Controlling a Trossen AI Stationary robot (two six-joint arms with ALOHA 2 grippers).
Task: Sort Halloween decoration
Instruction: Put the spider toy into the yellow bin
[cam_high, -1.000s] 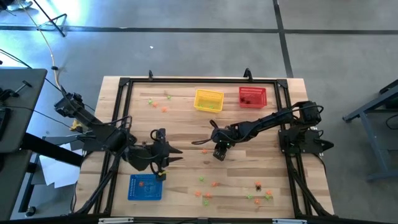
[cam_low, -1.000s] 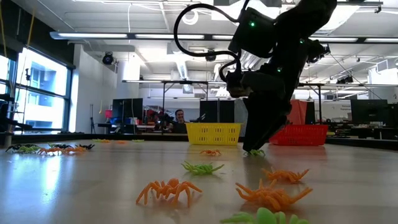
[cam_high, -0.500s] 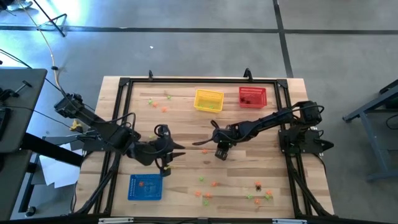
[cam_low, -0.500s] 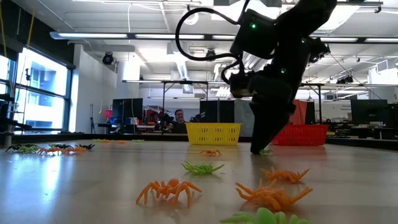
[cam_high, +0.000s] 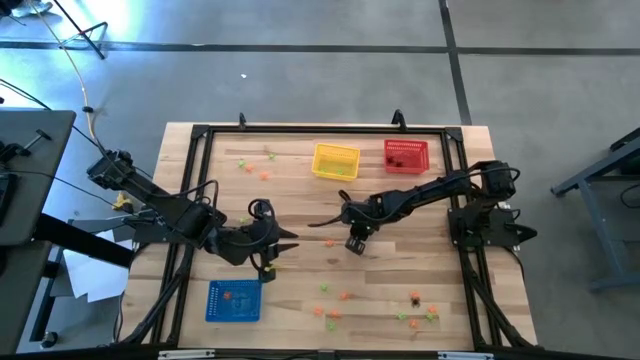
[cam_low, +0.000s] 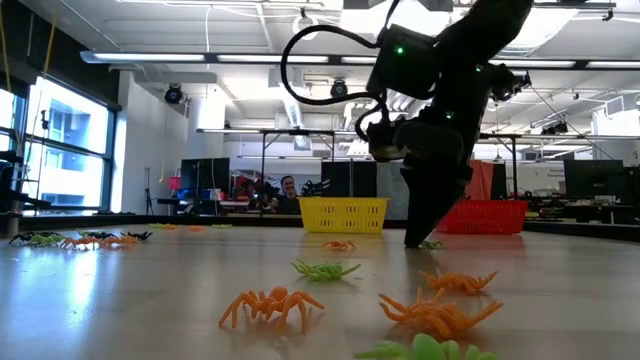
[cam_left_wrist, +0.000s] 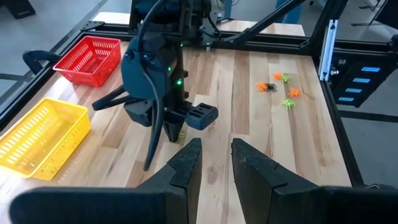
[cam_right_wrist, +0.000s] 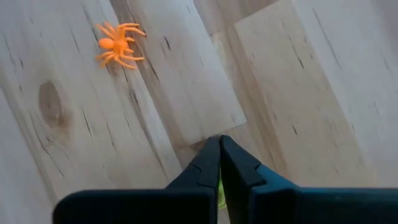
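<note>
A wide workshop with ceiling strip lights stretches behind the wooden table (cam_high: 300, 200), and tiny plastic spiders lie scattered across the planks. At the centre of the high view the right gripper (cam_high: 352, 243) is down at the wood, its fingers pressed together on a light green spider (cam_right_wrist: 221, 194); only a sliver of green shows between the tips in the right wrist view. An orange spider (cam_right_wrist: 118, 44) sits well apart at that view's upper left. From the low view, the tips meet the table beside a green speck (cam_low: 430, 243).

To do this pick well, I'd lift straight up and slowly, since so thin a pinch could slip, then carry it to whichever basket takes green; I cannot tell which, the yellow basket (cam_high: 335, 161) or the red basket (cam_high: 406, 155).

The left gripper (cam_left_wrist: 216, 163) waits left of centre, above the blue basket (cam_high: 233, 301), fingers slightly parted and empty.
</note>
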